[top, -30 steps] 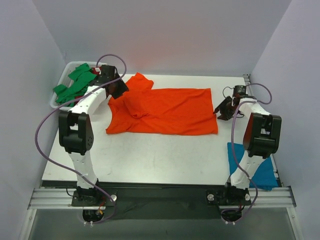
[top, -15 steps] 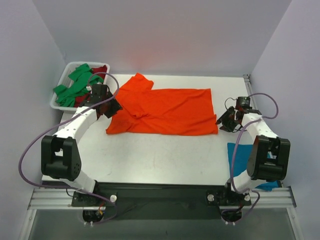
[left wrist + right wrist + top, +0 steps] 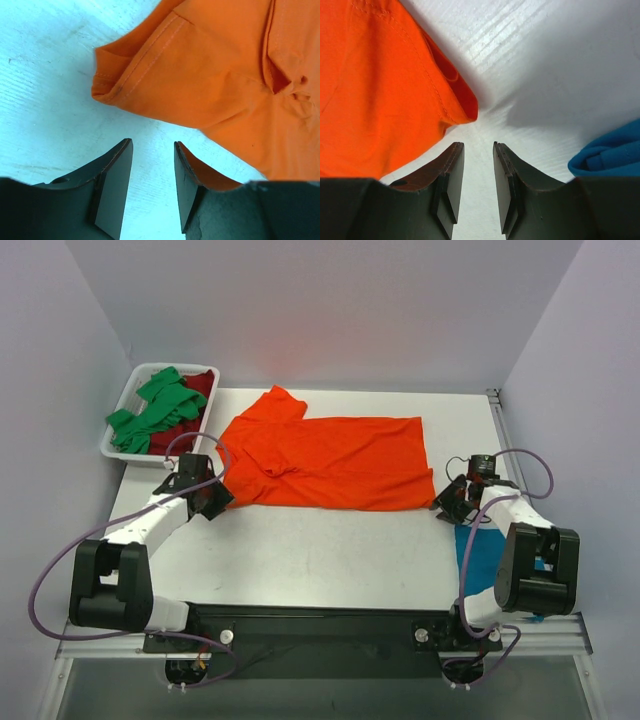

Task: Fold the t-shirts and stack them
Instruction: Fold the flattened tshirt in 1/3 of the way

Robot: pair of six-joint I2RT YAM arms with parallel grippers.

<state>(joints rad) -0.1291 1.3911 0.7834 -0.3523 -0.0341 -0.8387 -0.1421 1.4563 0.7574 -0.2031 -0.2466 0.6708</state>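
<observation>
The bright orange t-shirt [image 3: 335, 462] lies spread on the table, one sleeve [image 3: 277, 403] pointing to the back and a small wrinkle near its left end. My left gripper [image 3: 213, 499] sits low at the shirt's near left corner [image 3: 107, 85]; its jaws are open over bare table [image 3: 151, 146]. My right gripper [image 3: 449, 506] is just off the near right corner [image 3: 462, 107], also open with nothing between its fingers [image 3: 477, 146]. A teal blue t-shirt [image 3: 484, 556] lies under the right arm. Green [image 3: 152, 412] and dark red [image 3: 198, 386] t-shirts lie in the tray.
The white tray [image 3: 113, 448] stands at the back left corner. The teal cloth [image 3: 612, 150] shows just right of the right gripper's finger. Grey walls close in the table on the left, the back and the right.
Both arms have drawn back toward the near edge. The left gripper moved from the shirt's far left sleeve area down to its near left corner. The right gripper slid nearer, beside the near right corner.
</observation>
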